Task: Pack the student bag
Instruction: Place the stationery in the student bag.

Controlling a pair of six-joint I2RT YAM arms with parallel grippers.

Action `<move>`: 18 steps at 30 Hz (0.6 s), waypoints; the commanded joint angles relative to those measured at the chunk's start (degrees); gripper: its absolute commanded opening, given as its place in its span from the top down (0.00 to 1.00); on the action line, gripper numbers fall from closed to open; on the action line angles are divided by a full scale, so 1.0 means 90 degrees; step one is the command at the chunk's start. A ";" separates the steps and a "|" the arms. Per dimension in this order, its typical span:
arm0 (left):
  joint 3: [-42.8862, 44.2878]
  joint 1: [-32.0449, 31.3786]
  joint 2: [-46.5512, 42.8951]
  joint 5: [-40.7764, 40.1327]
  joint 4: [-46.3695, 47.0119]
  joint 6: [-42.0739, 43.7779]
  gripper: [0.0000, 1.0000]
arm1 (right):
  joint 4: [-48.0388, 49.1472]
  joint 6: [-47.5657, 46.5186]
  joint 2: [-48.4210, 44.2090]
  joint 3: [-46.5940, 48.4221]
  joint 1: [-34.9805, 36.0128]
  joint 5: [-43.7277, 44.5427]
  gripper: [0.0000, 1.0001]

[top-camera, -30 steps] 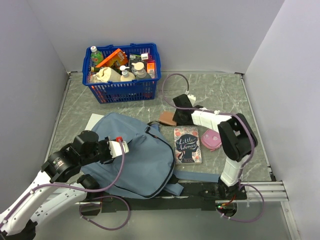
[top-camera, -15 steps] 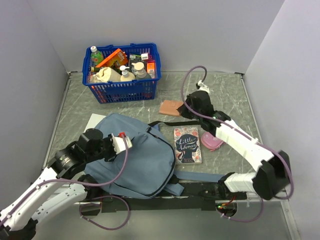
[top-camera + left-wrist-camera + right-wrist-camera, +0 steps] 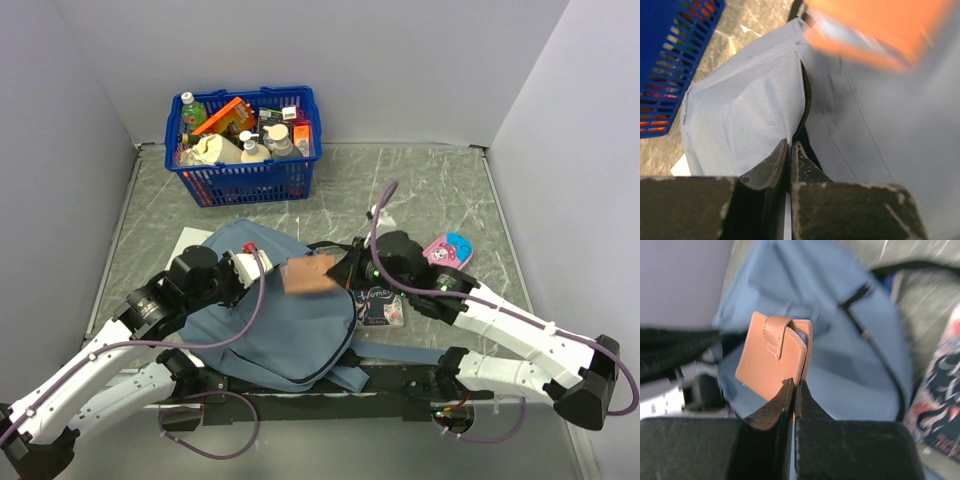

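Note:
The grey-blue student bag (image 3: 290,320) lies at the front left of the table, its top held up by my left gripper. My left gripper (image 3: 262,268) is shut on the bag's fabric beside its open dark zipper (image 3: 805,100), near the bag's top left. My right gripper (image 3: 338,272) is shut on a tan leather wallet (image 3: 308,274) and holds it just above the bag's top, close to the left gripper. The right wrist view shows the wallet (image 3: 775,355) upright between the jaws, over the bag (image 3: 850,340). It is an orange blur in the left wrist view (image 3: 875,30).
A blue plastic basket (image 3: 245,180) full of bottles and packets stands at the back left. A "Little Women" book (image 3: 382,305) lies right of the bag, partly under my right arm. A pink pencil case (image 3: 450,250) lies further right. White paper (image 3: 185,243) pokes out from under the bag.
My right arm has carried the wallet from the back of the table to over the bag. The pencil case now lies further back and right. My left gripper has shifted right on the bag.

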 commanded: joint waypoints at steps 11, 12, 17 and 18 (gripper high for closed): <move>0.0374 -0.0004 -0.0031 0.0129 0.0496 -0.0253 0.99 | 0.0974 0.0757 0.0822 -0.0054 0.1103 -0.0007 1.00; 0.0393 -0.0004 -0.0051 0.0158 0.0476 -0.0253 0.99 | 0.1082 0.0748 0.0891 -0.0035 0.1113 0.0041 1.00; 0.0510 -0.0003 -0.0100 0.0441 0.0233 -0.0165 0.99 | 0.1482 0.0689 0.1398 0.0210 0.1093 0.0519 1.00; 0.0520 0.0006 -0.0119 0.0490 0.0193 -0.0155 0.99 | 0.1599 0.0679 0.1447 0.0210 0.1084 0.0530 1.00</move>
